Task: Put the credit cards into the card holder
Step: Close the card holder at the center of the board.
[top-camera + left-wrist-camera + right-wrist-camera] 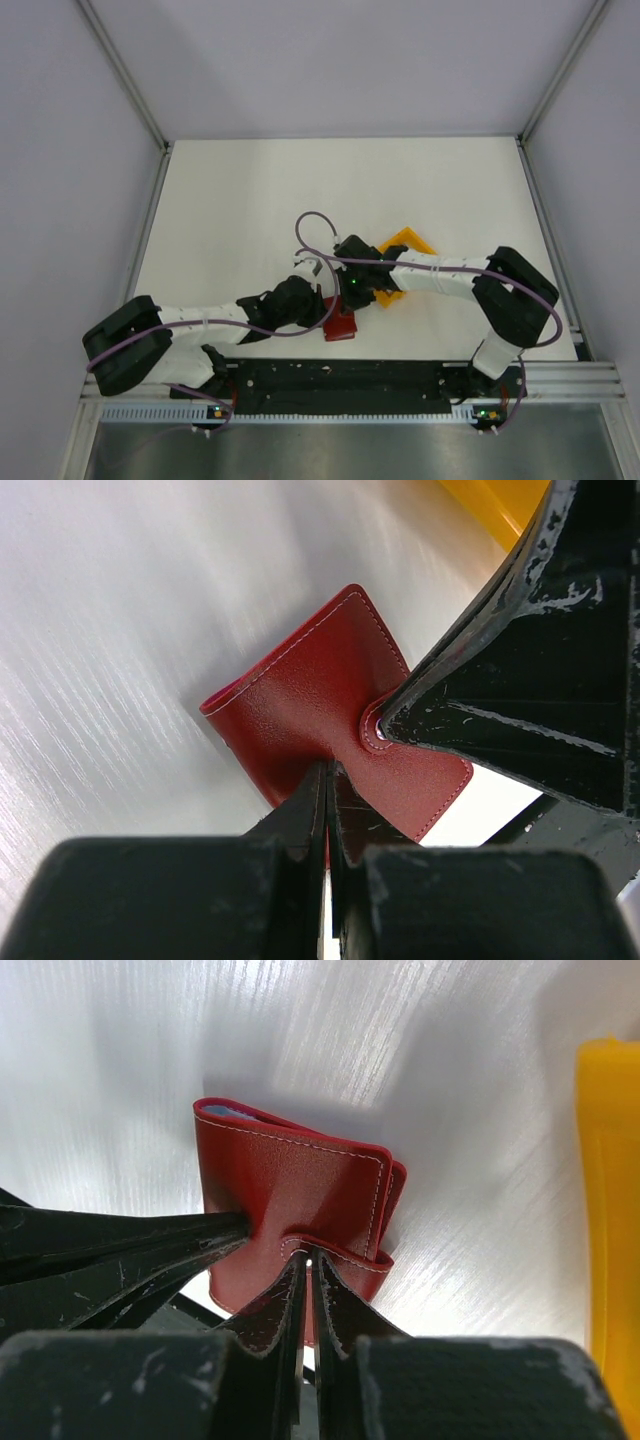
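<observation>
At the near middle of the white table [230, 210], the card holder [341, 323] lies with both arms converged on it

Left arm: reaches in low from the holder's left, forearm nearly flat to the table. Left gripper [327, 772] clenched, fingers pinching the holder's left edge; red leather sits between the tips

Right arm: comes in from the holder's right, elbow raised, wrist bent down over it. Right gripper [305, 1256] also clenched, nipping the holder's folded flap edge. In the left wrist view one right fingertip [400, 720] presses at the snap tab

Card holder: dark red, white stitching, folded over, resting on the table and gripped at two points close together

Contents: a thin light blue credit card [233, 1112] edge shows inside the holder's far open edge; cannot tell how many cards lie within

Yellow bin [408, 243]: just beyond and right of the holder, partly under the right arm; its inside is hidden
</observation>
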`<state>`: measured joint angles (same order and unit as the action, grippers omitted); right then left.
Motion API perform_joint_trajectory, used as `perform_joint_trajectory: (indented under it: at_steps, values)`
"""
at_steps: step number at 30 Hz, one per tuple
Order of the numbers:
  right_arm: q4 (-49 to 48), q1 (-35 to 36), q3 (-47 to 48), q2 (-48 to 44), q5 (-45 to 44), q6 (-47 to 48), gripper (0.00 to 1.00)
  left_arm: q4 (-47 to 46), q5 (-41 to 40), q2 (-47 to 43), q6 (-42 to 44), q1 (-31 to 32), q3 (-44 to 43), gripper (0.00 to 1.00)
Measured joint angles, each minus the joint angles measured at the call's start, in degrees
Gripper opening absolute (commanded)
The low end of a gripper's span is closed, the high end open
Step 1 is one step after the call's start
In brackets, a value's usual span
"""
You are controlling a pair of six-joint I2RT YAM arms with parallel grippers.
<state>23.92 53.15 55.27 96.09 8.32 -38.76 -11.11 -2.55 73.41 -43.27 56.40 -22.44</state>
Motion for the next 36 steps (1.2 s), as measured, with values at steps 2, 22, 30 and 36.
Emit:
perform_joint_trajectory:
  at_steps: [2, 22, 30, 36]
  values:
    - [0.85, 0.33, 0.7, 0.46, -0.72, -0.02, 0.04, -0.17, 0.0, 0.0, 0.02, 0.0, 0.09, 0.0]
    - [-7.69, 1.92, -5.64, -7.23, -9.64, 3.19, 0.31, 2.38, -2.05, -0.68, -0.11, 0.39, -0.85, 0.16]
    - [-12.22, 1.77, -10.73, -14.82, -11.91, 2.95, 0.39, 10.19, -8.04, -3.45, 0.04, 0.44, -4.52, 0.6]
    - [-13.09, 0.63, -17.46, -21.68, -12.96, 1.9, 0.42, 15.56, -12.92, -9.99, -0.35, 0.42, -4.68, 0.77]
